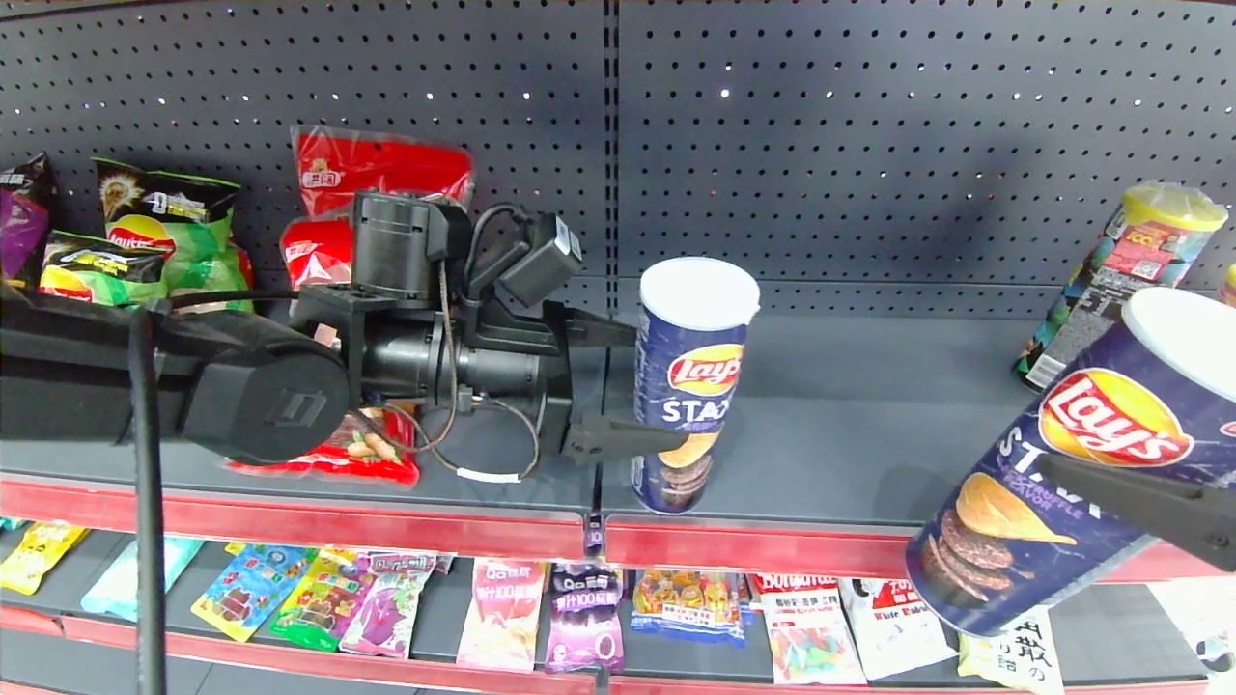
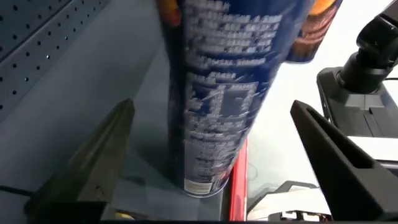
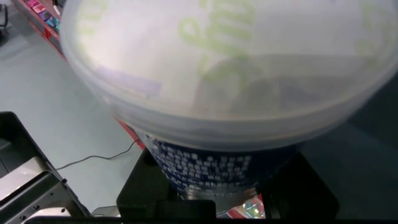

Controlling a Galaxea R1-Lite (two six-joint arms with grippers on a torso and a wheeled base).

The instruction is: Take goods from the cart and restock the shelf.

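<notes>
left arm (image 1: 116,372) lay level, extended toward centre | left gripper (image 1: 659,388) had fingers spread apart, one above the other | right gripper (image 3: 224,183) was clamped on tilted can (image 1: 1062,454), low right

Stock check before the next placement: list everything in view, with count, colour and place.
grey metal shelf: one, grey with red front strip
blue cardboard chip canister with white lid: one, blue, upright near the shelf's front edge
second blue chip canister: one, blue, tilted, off the shelf at right
dark canister with yellow lid: one, leaning at the shelf's right back
red plastic snack bags: two, red, shelf's left middle
green-and-black chip bags: two, shelf's left back
small snack packets: many, mixed colours, tier below
left gripper: one, black, open around the upright canister
right gripper: one, black, shut on the tilted canister
</notes>
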